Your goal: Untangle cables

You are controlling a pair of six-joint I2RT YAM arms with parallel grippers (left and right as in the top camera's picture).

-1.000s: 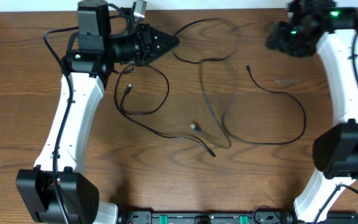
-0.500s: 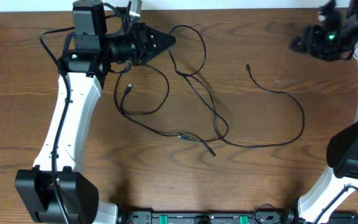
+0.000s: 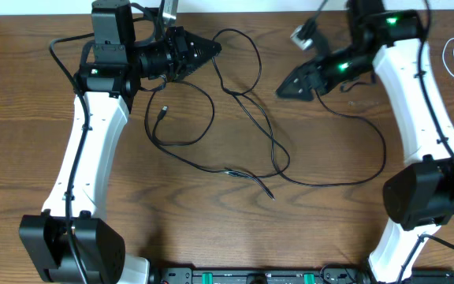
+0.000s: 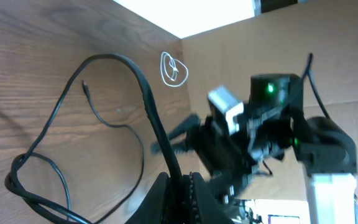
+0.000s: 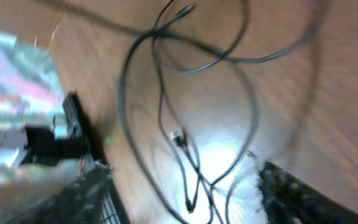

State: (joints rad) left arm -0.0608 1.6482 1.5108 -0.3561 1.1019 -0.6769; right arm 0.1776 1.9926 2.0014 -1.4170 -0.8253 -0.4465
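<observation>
- The left arm point(image 3: 81, 158) rises along the left side of the overhead view. Its left pincer point(image 3: 210, 51) sits at upper left and points toward the frame's centre.
- The left pincer point(image 4: 179, 183) is closed tight on a black cable point(image 4: 154, 124). In the left wrist view that cord climbs out from between the shut fingers point(image 4: 199, 198) and arches over toward the left of the frame.
- Just below that pincer in the overhead view, a small plug end point(image 3: 161, 113) lies on the brown wooden worktop point(image 3: 329, 237), at the start of a loose loop.
- The black cables point(image 3: 228, 170) spread across the middle of the worktop. They cross one another in a narrow twist at centre frame, and another plug tip point(image 3: 270, 196) lies at lower centre.
- The right pincer point(image 3: 284, 89) is at upper centre-right, aimed toward the left and over the start of a long black arc point(image 3: 385, 150). It is well above that cord, not touching it.
- The right wrist view is blurred, but the right pincer point(image 5: 185, 180) has its fingers point(image 5: 95, 190) spread wide with nothing gripped. Crossed black cords lie on the wood beyond them.
- The white cable point(image 3: 453, 59) is a small coil at the upper right edge, well apart from the black ones. It also shows in the left wrist view point(image 4: 171, 68).
</observation>
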